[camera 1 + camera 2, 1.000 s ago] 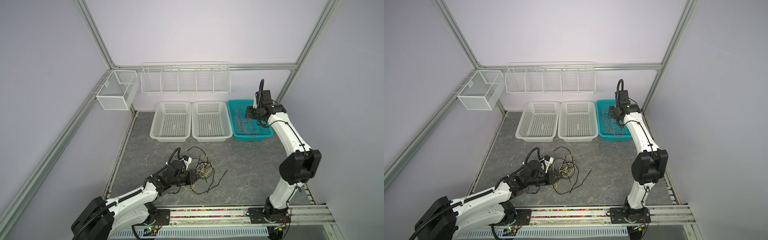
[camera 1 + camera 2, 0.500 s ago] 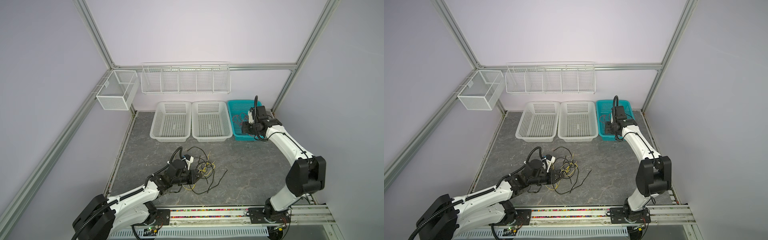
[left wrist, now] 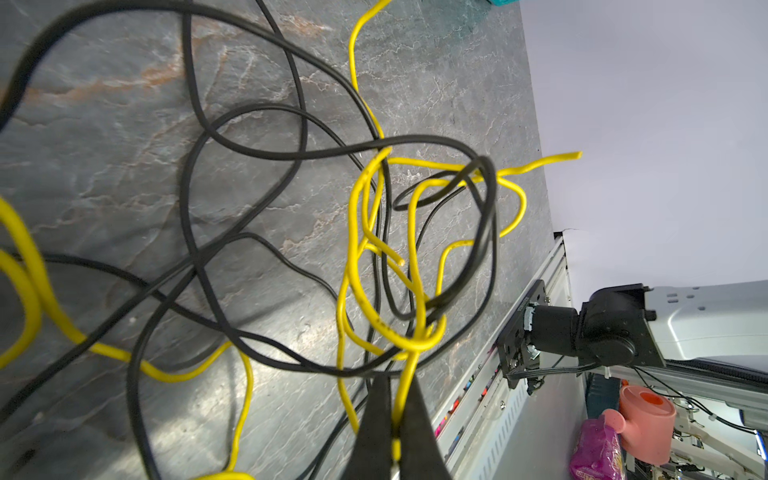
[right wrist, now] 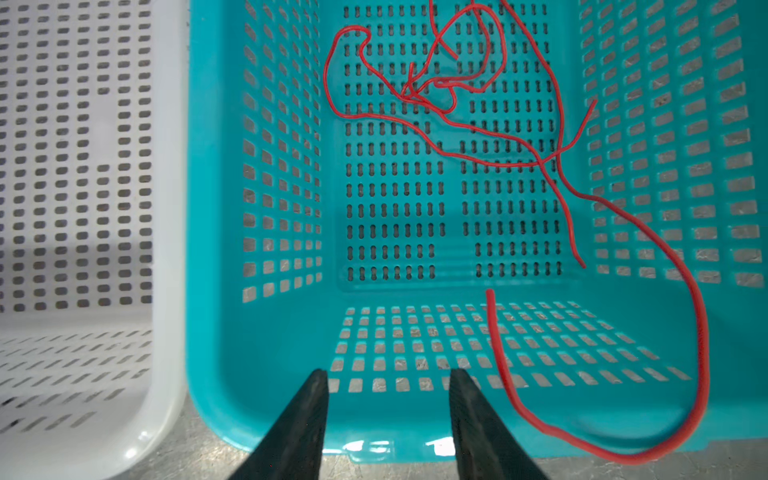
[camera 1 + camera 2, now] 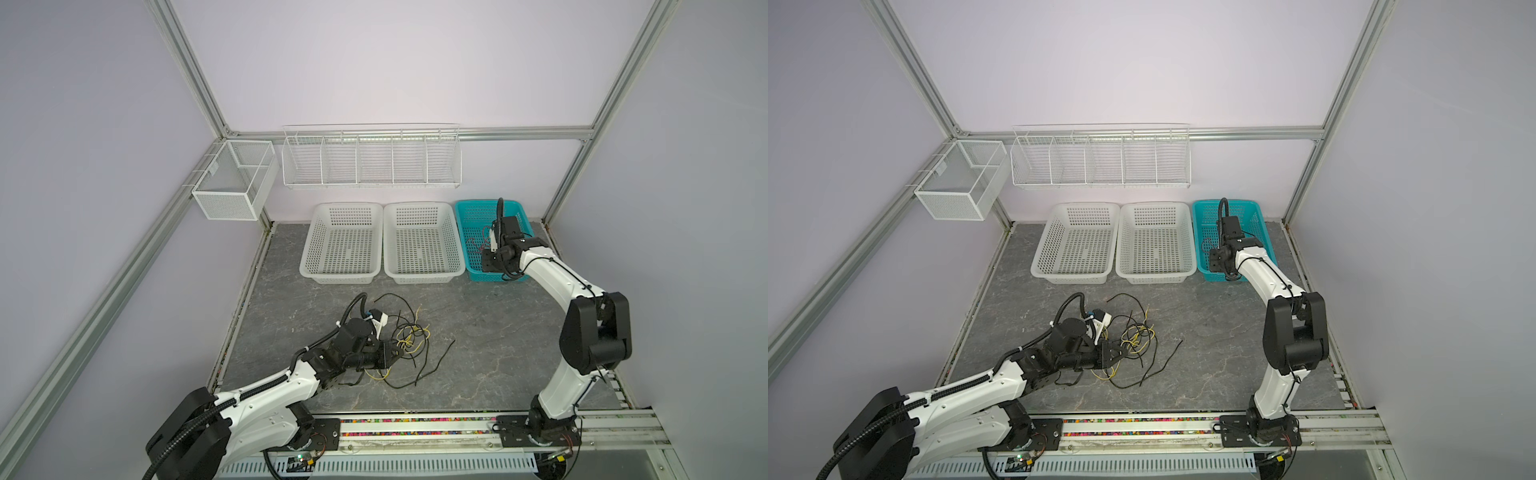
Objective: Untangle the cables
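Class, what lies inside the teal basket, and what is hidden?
Tangled red cables lie on the floor of the teal basket, one looping over its rim. In both top views the right arm hides part of the inside.

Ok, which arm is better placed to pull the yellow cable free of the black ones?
Left. The left gripper has its jaws shut on the yellow cable in the tangle; the right gripper hangs open, empty, at the teal basket, far off.
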Robot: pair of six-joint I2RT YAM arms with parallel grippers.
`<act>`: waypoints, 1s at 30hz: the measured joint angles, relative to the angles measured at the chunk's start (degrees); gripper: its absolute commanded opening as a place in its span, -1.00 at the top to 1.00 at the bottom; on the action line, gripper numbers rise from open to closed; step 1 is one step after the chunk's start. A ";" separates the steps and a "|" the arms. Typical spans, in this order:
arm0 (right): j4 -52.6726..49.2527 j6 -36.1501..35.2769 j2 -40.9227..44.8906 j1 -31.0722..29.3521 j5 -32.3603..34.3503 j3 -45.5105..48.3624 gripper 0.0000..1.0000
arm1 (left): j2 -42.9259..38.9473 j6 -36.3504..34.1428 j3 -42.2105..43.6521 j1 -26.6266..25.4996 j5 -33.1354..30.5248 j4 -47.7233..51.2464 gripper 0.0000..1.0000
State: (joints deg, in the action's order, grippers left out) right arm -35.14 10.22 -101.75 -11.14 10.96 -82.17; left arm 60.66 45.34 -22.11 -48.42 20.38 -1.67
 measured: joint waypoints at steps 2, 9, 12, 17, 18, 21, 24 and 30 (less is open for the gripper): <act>1.42 0.00 1.22 -0.44 0.85 1.16 -0.05 | 0.26 -0.20 -0.13 -0.02 -0.02 0.31 1.00; 3.89 -0.02 10.40 -2.36 3.41 5.79 -0.08 | 1.75 -1.11 -0.63 -0.02 -0.02 0.26 1.00; 4.37 -0.02 9.51 -2.36 6.82 5.77 -0.07 | 2.67 -1.27 -0.66 -0.02 0.00 0.26 1.00; 4.59 0.00 4.72 -1.95 10.25 5.77 0.00 | 2.89 -1.49 -0.70 -0.09 0.00 0.31 1.00; 4.59 0.02 3.69 -1.81 10.69 5.77 0.02 | 2.86 -1.53 -0.74 -0.09 0.00 0.31 1.00; 4.79 -0.04 1.44 -1.62 11.85 5.70 0.20 | 2.86 -1.73 -0.81 -0.13 -0.02 0.33 1.00; 5.01 -0.28 0.22 -1.44 12.70 4.90 0.35 | 2.86 -2.08 -0.81 -0.13 -0.04 0.33 1.00; 4.96 -0.85 -0.55 -1.33 13.53 3.58 0.44 | 3.08 -2.56 -0.81 -0.13 -0.04 0.31 1.00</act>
State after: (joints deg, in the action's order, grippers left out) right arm -30.17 9.37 -102.30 -12.47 24.49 -78.59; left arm 63.75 42.78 -22.92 -48.56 20.34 -1.37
